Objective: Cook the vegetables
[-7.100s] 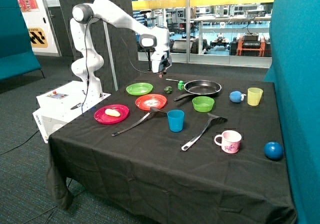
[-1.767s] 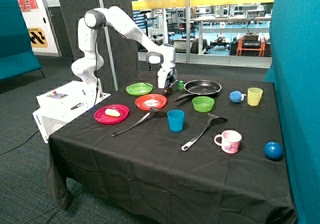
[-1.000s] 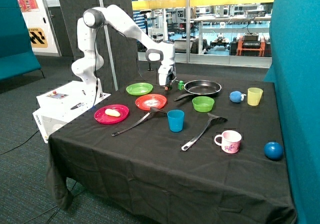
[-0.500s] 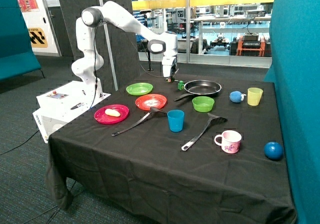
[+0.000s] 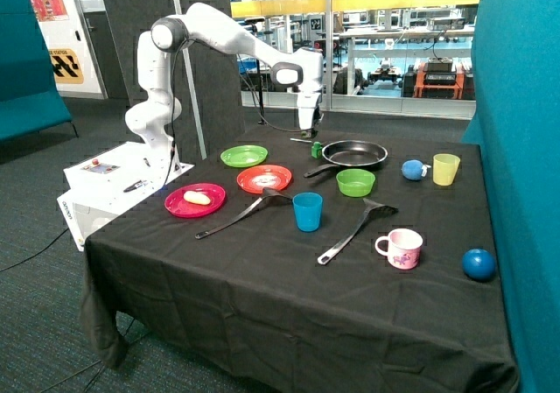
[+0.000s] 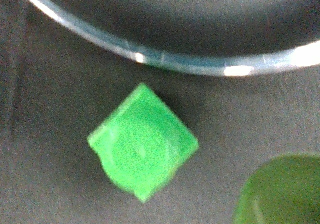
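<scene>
Front of the desk [image 5: 262,305] first: the pale yellow vegetable [image 5: 197,198] lies on the pink plate [image 5: 179,207], near the desk's edge and well apart from the black pan [image 5: 354,164]. Further back, the bright green cube [image 5: 316,149] sits just beside the pan's rim, and the pan holds nothing. Above the cube hangs the end effector [image 5: 305,131], lifted clear of the desk, its fingers pinched in on a small dark lump, the dark green vegetable [image 5: 305,136]. From the wrist, the cube and rim lie below.
</scene>
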Available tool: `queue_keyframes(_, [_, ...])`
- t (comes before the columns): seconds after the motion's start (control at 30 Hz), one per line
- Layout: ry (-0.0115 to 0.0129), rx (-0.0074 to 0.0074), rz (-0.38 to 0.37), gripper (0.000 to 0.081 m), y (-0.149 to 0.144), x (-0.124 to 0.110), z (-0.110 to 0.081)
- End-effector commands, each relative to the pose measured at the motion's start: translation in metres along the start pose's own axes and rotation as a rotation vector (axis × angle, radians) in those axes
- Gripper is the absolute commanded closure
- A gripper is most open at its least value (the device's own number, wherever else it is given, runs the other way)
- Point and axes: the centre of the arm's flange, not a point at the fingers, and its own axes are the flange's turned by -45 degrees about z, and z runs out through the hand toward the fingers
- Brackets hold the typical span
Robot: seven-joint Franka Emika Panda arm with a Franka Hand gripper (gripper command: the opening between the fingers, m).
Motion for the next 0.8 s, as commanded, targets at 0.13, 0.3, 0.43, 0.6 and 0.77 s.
queue_keyframes(0.13, [-0.008,-0.0104,-0.032,0.0808,-0.018,0.058,-0.005])
queue_keyframes(0.3, [-0.008,-0.0104,-0.03,0.0808,-0.023,0.074,0.0])
queue_keyframes(0.43, [-0.008,-0.0104,-0.027,0.0808,-0.024,0.086,0.005])
queue_keyframes(0.6, [-0.0079,-0.0105,-0.02,0.0808,-0.023,0.096,0.015])
queue_keyframes(0.77, [-0.0079,-0.0105,-0.014,0.0808,-0.026,0.1,0.03])
